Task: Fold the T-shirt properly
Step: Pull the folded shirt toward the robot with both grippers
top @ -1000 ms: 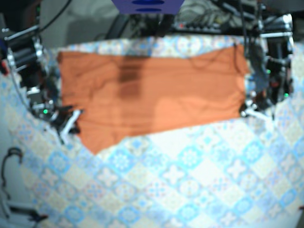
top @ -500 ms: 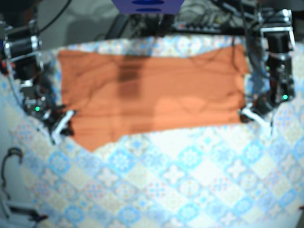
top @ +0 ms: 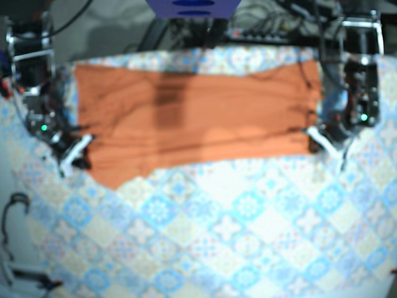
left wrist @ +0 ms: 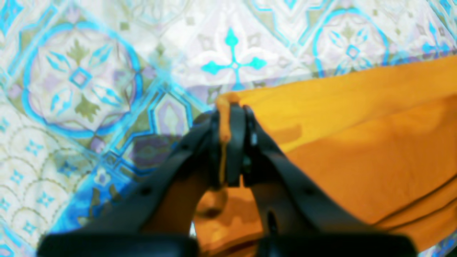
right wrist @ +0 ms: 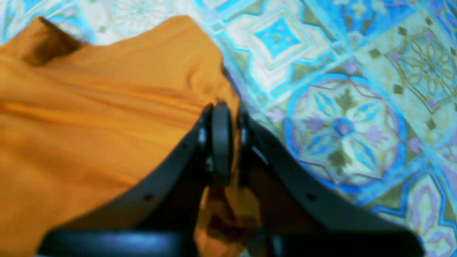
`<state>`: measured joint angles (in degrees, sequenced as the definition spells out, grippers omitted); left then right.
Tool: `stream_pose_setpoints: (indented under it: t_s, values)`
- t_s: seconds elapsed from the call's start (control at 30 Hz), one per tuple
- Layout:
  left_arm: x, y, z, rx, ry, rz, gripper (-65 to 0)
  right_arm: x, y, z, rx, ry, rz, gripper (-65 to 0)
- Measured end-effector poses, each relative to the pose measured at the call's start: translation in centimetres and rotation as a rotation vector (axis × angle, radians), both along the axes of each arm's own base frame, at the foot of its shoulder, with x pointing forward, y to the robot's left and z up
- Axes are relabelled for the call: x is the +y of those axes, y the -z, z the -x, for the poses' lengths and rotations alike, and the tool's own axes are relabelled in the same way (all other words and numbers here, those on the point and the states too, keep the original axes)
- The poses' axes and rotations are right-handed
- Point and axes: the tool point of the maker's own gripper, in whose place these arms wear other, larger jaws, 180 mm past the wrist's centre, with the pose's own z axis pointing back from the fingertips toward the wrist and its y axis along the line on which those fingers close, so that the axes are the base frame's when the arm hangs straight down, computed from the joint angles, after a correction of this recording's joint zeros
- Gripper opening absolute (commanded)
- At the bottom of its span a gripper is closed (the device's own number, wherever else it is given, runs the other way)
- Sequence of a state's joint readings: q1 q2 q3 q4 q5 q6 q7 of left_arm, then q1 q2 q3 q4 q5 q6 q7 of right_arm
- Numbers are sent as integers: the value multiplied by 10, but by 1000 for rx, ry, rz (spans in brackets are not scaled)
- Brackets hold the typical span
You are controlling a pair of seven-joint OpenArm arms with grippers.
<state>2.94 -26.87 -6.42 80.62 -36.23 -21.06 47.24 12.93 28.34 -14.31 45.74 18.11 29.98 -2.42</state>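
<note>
Clamped on orange T-shirt (top: 198, 118) edges: left gripper (left wrist: 228, 110) at 3 o'clock, right gripper (right wrist: 223, 110) at 9; seemingly folded lengthwise into band; yet to fold crosswise.

The orange T-shirt (top: 198, 115) lies spread as a wide band across the far part of the patterned tablecloth (top: 248, 236), mostly flat, with long shallow wrinkles. Its near edge runs almost straight, but toward the base view's left it goes down into a point. Each near end corner is pinched: one in the left gripper (left wrist: 228, 110), one in the right gripper (right wrist: 223, 110).
</note>
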Motion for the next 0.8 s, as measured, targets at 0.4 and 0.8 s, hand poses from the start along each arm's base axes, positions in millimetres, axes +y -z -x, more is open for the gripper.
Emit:
stream_pose_setpoints:
  t_s: [0.4, 0.8]
  values:
    - [0, -2, 24, -20, 64, -90, -650, -11, -7, 23, -20, -7, 20, -636]
    - [1, 8, 42, -6, 82, -120, -650, -28, -10, 36, -19, 10, 42, -636]
